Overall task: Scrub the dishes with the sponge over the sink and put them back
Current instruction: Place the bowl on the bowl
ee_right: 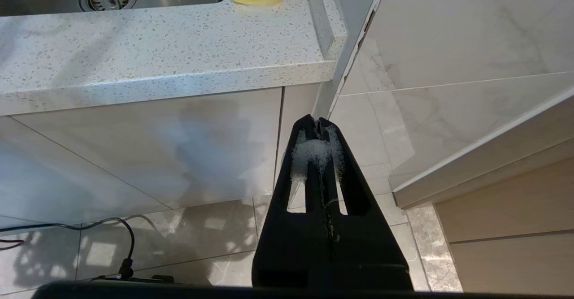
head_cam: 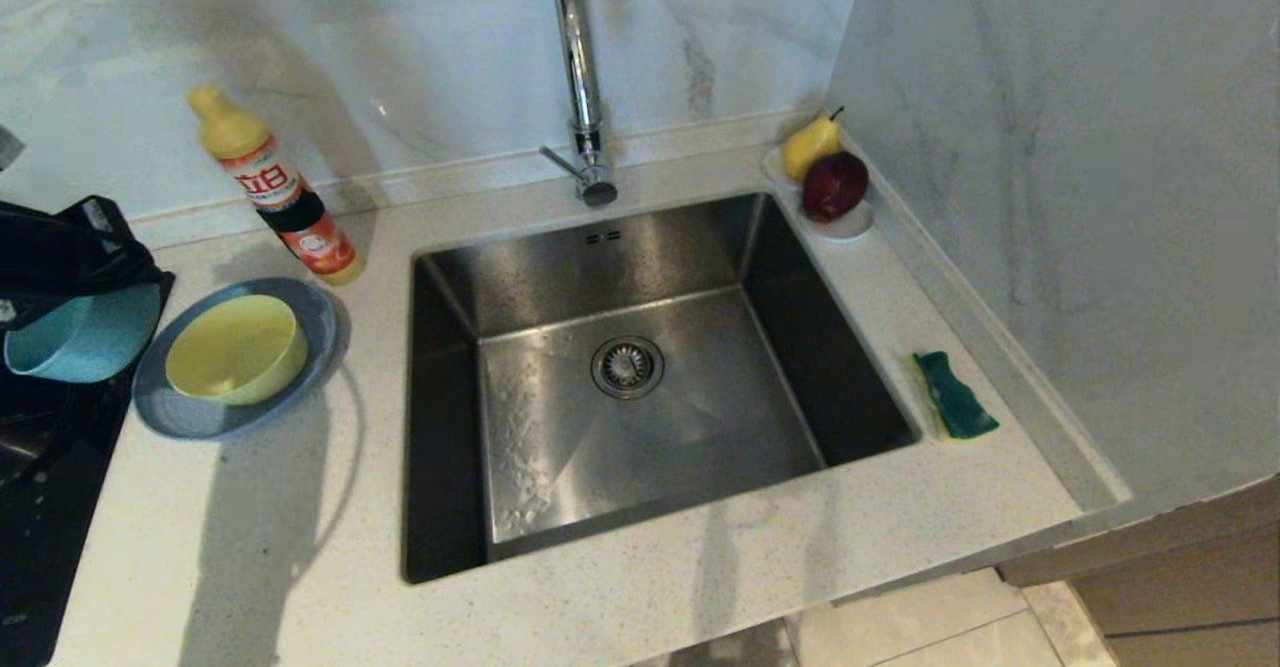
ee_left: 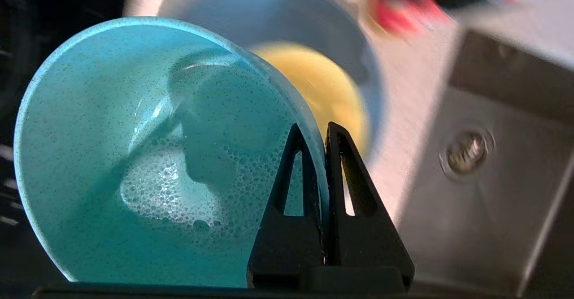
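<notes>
Head view shows the near edge of the speckled counter (head_cam: 620, 597), then the steel sink (head_cam: 560, 427) sunk into it, its drain strainer (head_cam: 627, 366) in the middle of the floor. Right of the sink, on the counter, lies the sponge (head_cam: 955, 396), green side up. Above counter level the right gripper (ee_right: 317, 124) hangs in front of the cabinet, its fingers pressed together with a bit of white foam caught between them.

At the far left edge the left gripper (ee_left: 322, 133) pinches the rim of the teal bowl (head_cam: 80, 337), tilted on its side (suds sit in its bottom), over the dark cooktop (head_cam: 40, 507). Just beside it the yellow bowl (head_cam: 235, 349) sits upright in the grey-blue plate (head_cam: 170, 407).

Farther back stand a soap bottle (head_cam: 275, 187), leaning, and the tap (head_cam: 580, 77). In the back right corner a saucer (head_cam: 850, 227) holds a pear (head_cam: 808, 145) and a red apple (head_cam: 835, 187).
</notes>
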